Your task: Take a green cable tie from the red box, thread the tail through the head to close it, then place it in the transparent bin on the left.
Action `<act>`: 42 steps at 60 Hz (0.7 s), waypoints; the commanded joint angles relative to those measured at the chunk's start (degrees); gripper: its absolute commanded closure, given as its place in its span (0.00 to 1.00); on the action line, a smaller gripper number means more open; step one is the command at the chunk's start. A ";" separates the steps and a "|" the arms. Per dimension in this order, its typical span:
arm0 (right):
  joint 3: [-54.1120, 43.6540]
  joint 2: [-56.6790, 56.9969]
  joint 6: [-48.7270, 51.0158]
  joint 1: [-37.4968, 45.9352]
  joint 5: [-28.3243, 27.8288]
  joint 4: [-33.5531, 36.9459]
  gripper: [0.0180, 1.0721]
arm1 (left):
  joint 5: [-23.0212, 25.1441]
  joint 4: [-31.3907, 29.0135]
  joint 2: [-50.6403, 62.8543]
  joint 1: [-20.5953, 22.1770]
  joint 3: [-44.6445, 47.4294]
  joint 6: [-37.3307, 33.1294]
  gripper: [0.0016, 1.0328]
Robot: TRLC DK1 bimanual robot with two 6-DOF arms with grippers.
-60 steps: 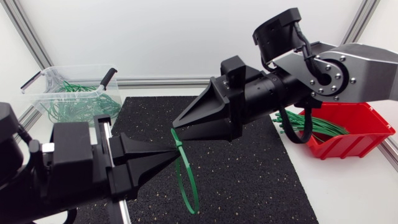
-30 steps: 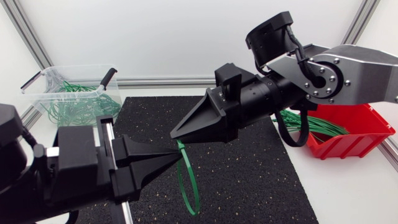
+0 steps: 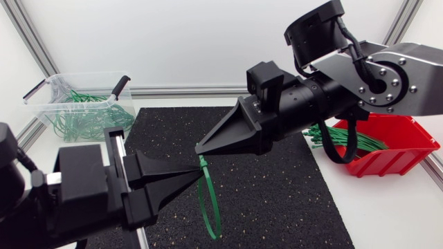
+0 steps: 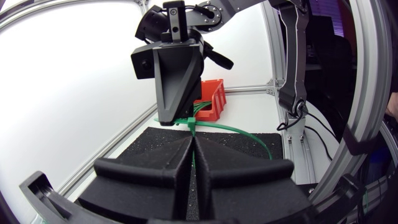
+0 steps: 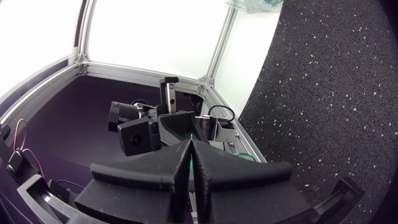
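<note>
In the head view, my left gripper comes in from 8 o'clock and my right gripper from 2 o'clock. Their tips meet above the black speckled rubber mat. Each one is pinching the green plastic cable tie, which hangs from them as a long loop toward 6 o'clock. The red plastic box stands at 3 o'clock on the white desk, and the transparent plastic bin at 10 o'clock.

In the left wrist view, the left gripper is pressed together without a gap. The small head of the tie sits just ahead of its tips, and the right gripper is touching or almost touching there.

In the right wrist view, the right gripper is also pressed together, with a thin green line in its seam.

The tail is already through the head. I judge the step is threading. The left arm should hold the head steady, and the right should pull the tail on through the slot, gripping near its tip.
</note>
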State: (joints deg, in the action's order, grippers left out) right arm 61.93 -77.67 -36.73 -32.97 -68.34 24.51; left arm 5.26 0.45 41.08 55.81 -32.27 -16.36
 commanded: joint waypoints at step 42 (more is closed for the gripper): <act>-0.67 -0.73 2.45 0.19 7.43 -2.54 0.94 | -11.15 -1.77 -1.97 7.21 1.33 -2.01 0.97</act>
State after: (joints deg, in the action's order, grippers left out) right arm 62.72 -80.53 -35.86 -33.28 -63.42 23.70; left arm -6.44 -1.56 40.40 65.54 -32.16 -16.78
